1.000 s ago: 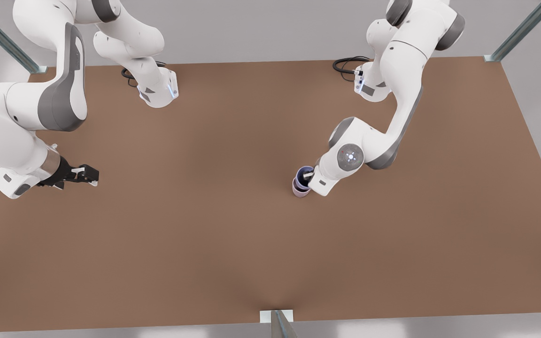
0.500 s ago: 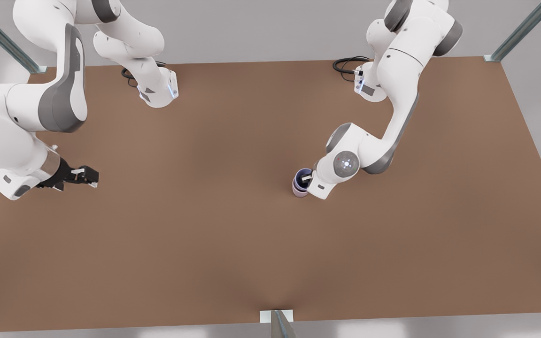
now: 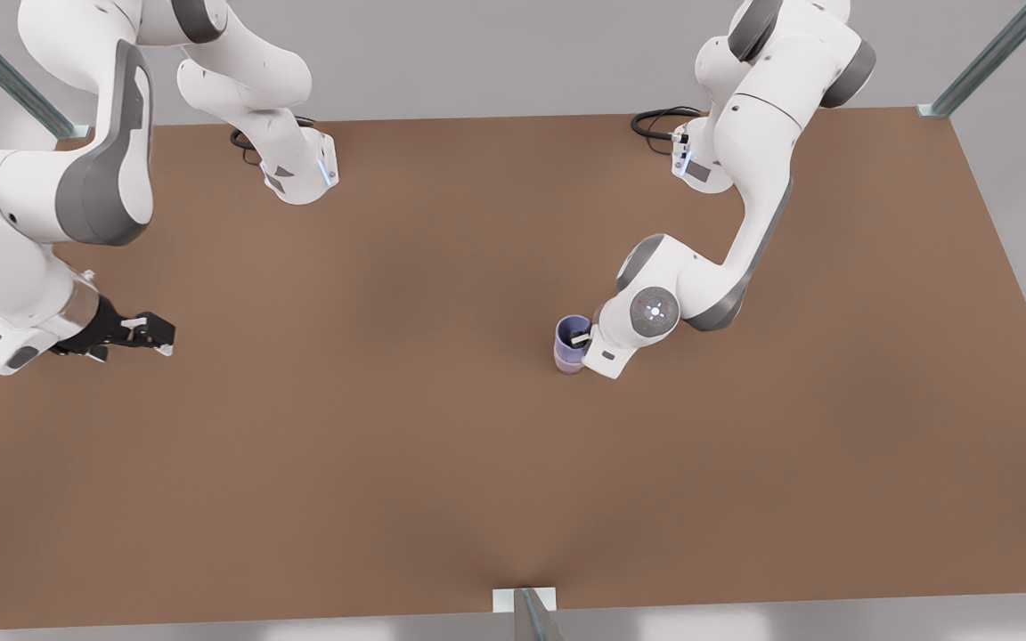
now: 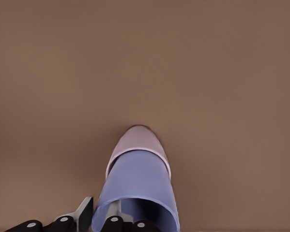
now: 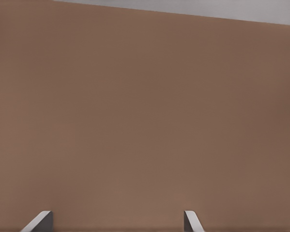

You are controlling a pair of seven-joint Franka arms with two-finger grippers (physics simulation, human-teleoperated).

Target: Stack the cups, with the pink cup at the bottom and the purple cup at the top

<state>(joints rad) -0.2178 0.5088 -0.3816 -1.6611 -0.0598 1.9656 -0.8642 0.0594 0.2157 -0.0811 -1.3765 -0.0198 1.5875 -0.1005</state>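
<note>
The purple cup [image 3: 572, 336] sits nested inside the pink cup [image 3: 569, 363], a little right of the middle of the front view, on the brown table [image 3: 406, 427]. Only the lower band of the pink cup shows under the purple one there. In the left wrist view the purple cup [image 4: 137, 186] fills the lower middle of the frame, with the pink cup [image 4: 137, 142] poking out beyond it as a pale mauve ring.

The left gripper [image 3: 581, 339] is at the rim of the purple cup, at the end of the arm on the front view's right. One finger [image 4: 83, 212] lies just outside the cup's wall and the other [image 4: 114, 211] reaches inside the mouth, so the wall stands between the two; whether they press on it or stand just clear, I cannot tell.

The right gripper [image 3: 150, 334] hangs over bare table at the front view's left edge, well apart from the cups, and that arm waits. Its two fingertips [image 5: 40, 221] stand wide apart at the bottom of the right wrist view, with nothing between them but the table [image 5: 145, 116].
</note>
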